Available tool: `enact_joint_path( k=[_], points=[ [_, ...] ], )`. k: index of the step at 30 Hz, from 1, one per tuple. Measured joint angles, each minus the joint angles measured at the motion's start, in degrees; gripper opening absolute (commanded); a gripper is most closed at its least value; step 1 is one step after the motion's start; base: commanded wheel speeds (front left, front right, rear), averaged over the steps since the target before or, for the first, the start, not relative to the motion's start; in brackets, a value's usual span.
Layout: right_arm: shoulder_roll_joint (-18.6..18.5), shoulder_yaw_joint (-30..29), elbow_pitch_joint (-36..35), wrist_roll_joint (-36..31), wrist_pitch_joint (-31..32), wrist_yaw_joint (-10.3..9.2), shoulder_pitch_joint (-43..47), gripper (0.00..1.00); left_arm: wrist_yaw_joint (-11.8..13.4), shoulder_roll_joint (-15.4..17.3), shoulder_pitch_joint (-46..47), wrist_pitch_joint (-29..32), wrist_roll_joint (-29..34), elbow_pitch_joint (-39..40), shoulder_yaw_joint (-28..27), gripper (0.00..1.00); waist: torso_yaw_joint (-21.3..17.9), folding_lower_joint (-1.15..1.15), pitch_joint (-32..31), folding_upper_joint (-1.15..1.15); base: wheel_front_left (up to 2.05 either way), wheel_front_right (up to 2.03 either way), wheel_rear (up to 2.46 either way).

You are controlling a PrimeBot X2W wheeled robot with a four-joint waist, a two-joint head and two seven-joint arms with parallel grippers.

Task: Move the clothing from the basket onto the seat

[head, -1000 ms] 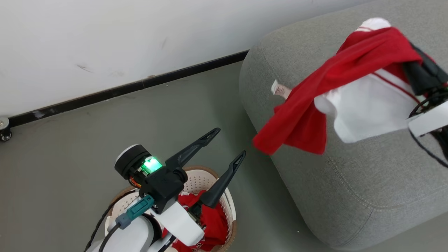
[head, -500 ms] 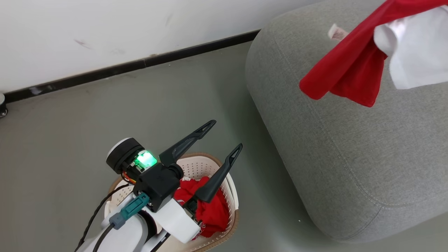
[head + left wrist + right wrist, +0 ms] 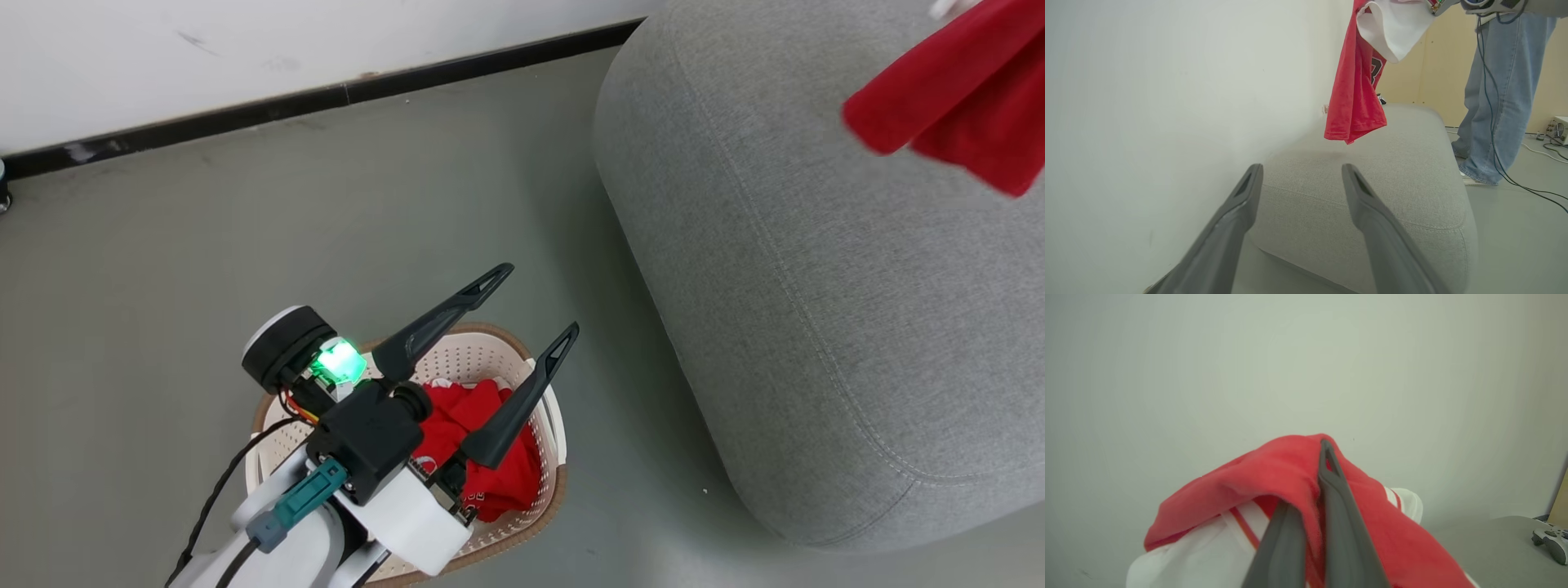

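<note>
A red garment with a white panel hangs in the air above the grey seat, its lower hem clear of the cushion. My right gripper is shut on this garment, with fabric bunched over its fingers. More red clothing lies crumpled in the cream basket on the floor, left of the seat. My left gripper stands open over the basket with nothing between its fingers, which point toward the seat.
A white wall with a dark baseboard runs behind the grey floor. A person's legs in jeans stand beyond the seat, with cables on the floor there. A grey game controller lies on the seat's far part.
The head camera has shifted. The held garment has moved farther right and away across the seat, its white panel leaving the head view. The left gripper stays open over the basket.
</note>
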State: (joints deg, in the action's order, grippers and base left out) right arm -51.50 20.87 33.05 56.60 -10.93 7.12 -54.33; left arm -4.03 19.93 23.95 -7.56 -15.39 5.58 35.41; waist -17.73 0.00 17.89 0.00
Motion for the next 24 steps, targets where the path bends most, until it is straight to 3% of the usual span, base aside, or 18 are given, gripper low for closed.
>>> enact_joint_path(
  k=[5,16,24],
  points=[
    [-1.0,0.2,0.8,0.1,0.0,0.00,-0.3,0.00,0.0,0.0,1.1,0.0,0.1,0.9,0.0,1.00,0.3,0.00,1.1,0.00,0.00,0.00,0.00],
    [6.8,4.0,7.8,1.0,-1.2,0.00,8.3,0.00,0.0,0.3,2.5,1.1,1.0,1.9,0.5,1.00,0.7,0.00,4.5,0.00,0.00,0.00,0.00],
    [9.8,3.7,15.0,0.4,-2.2,0.00,11.2,0.00,-0.1,0.0,3.5,1.5,1.1,2.1,1.6,1.00,0.9,0.00,6.3,0.00,0.00,0.00,0.00]
  ],
)
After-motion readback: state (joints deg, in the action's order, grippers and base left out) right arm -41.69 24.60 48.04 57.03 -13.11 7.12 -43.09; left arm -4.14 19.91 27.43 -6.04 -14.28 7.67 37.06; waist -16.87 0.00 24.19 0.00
